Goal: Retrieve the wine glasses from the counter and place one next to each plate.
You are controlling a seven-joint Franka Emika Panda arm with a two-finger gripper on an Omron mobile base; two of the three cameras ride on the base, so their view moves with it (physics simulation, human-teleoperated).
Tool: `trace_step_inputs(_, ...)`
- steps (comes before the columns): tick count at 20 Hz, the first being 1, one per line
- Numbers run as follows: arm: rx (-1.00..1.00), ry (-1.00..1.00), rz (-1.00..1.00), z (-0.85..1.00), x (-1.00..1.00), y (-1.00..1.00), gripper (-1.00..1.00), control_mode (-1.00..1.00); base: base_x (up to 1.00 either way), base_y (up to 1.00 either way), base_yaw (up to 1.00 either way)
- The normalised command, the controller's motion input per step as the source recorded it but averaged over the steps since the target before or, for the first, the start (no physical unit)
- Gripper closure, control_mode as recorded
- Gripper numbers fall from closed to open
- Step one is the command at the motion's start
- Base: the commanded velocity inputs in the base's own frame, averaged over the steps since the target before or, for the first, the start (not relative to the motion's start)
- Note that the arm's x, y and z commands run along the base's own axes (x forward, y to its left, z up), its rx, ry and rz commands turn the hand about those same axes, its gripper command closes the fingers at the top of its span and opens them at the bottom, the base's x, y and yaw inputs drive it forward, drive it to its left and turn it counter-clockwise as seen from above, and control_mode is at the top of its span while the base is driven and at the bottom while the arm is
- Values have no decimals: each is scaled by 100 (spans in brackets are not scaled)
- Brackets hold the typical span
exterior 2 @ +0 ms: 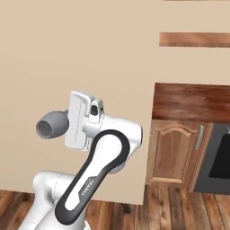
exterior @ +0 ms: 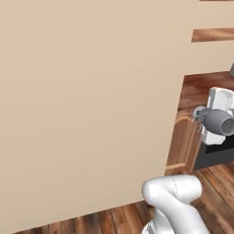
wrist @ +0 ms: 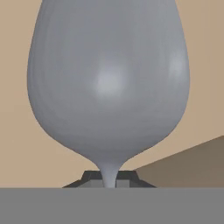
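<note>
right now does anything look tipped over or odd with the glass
The wine glass is not upright: the gripper is shut on its thin stem and carries it on its side, bowl pointing out sideways from the hand in front of the beige wall. It looks whole, with nothing spilled.

Big plain beige wall panel [exterior: 87, 105] hogs most of both base views, sitting on wood-plank floor [exterior 2: 179, 211]. To its right there's 1 light wooden cabinet door [exterior 2: 173, 155] and a dark oven front [exterior 2: 220, 161].
</note>
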Motion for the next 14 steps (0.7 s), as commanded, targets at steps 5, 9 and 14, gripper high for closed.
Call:
trace_step_inputs(5,0,0,0,0,0,0,100,100,-13,100,8)
trace_step_inputs(9,0,0,0,0,0,0,100,100,-32,100,17)
trace_step_inputs(14,0,0,0,0,0,0,100,100,-46,100,45)
